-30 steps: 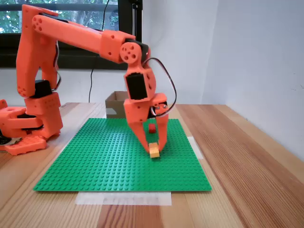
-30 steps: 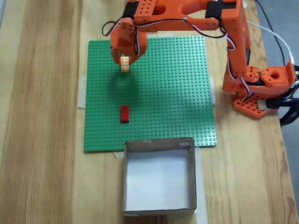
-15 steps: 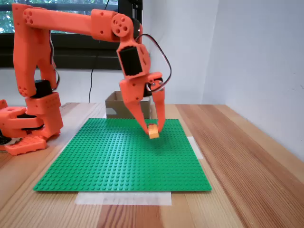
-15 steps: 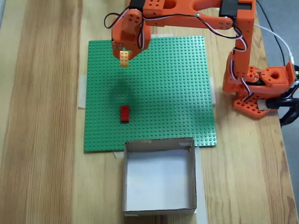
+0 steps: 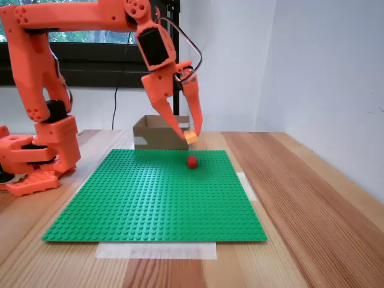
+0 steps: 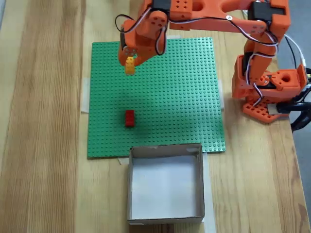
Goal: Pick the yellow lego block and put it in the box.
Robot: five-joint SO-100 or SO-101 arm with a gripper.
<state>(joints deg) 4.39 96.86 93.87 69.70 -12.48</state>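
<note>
The yellow lego block (image 5: 191, 137) (image 6: 129, 65) hangs in the air above the green baseplate (image 5: 150, 198) (image 6: 184, 97), pinched between the orange fingers of my gripper (image 5: 189, 135) (image 6: 129, 62), which is shut on it. In a fixed view from the side, the block shows in front of the brown cardboard box (image 5: 150, 132). From above, the box (image 6: 165, 218) lies past the plate's lower edge, well below the gripper, open and empty.
A small red brick (image 5: 192, 161) (image 6: 129, 118) sits on the baseplate between the gripper and the box. The arm's orange base (image 5: 36, 156) (image 6: 267, 92) stands beside the plate. A white wall runs along the table's right side in the side view.
The gripper has lifted the yellow block off the baseplate and keeps rising, drifting slightly toward the box side.
</note>
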